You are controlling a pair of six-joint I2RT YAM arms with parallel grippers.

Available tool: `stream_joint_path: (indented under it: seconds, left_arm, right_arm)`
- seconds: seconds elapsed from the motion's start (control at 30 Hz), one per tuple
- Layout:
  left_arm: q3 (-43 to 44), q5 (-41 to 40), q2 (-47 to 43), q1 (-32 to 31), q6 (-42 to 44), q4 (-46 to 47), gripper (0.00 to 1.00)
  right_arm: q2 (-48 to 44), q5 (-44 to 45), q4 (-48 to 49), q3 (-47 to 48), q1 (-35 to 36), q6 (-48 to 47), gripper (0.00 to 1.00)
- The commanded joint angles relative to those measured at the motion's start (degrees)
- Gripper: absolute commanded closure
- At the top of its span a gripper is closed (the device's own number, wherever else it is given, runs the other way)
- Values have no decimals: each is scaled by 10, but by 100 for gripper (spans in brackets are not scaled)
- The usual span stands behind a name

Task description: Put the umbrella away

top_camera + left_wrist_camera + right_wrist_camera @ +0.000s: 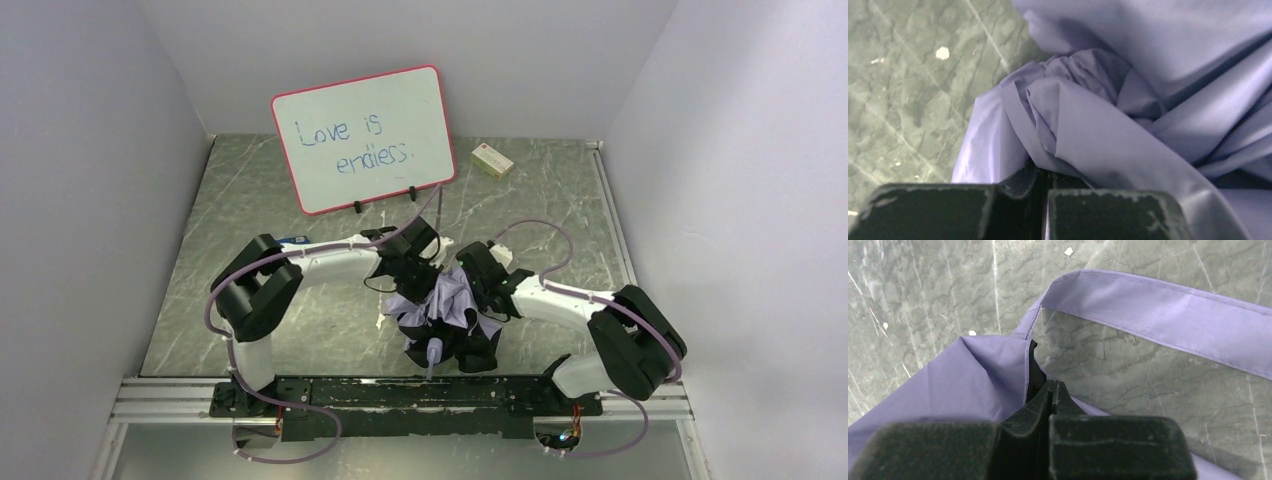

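Lavender fabric lies in a crumpled, half-collapsed heap near the front middle of the marbled grey tabletop (230, 190). It is the umbrella (445, 312), with black ribs and lining spilling out around its lower folds. Its small handle (432, 352) points toward the near edge. So the long axis runs roughly from the arms' bases out toward the whiteboard (365, 135), with the canopy (1128, 125) bunched at the far end.

Both arms reach in from either side and meet over that far end. The left tool (420, 268) is on the bundle's left shoulder and the right tool (478, 280) is on its right, so neither arm is clearly nearer.

Up close, the left tool has its jaws pressed together. A thick fold of the canopy comes out from between them and drapes over 1 finger, so it looks to have a real pinch of cloth. The right tool is also closed tight. Its tips sit on the hem where a sliver of black lining shows, and it seems to nip just that edge. The closure strap (1158, 315) loops across bare tabletop just beyond it.

I judge that the next move depends on that strap. It lies ahead of the right tool, on the far side of the hem, while the left arm pins the bulk of the fabric.
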Motion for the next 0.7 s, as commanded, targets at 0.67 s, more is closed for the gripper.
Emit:
stream_joint_path:
  seconds: [0.67]
  left_arm:
    - [37,-192,-161,30,39,-61,74]
  right_arm:
    - [-190,191,-330,71,25,-16,81]
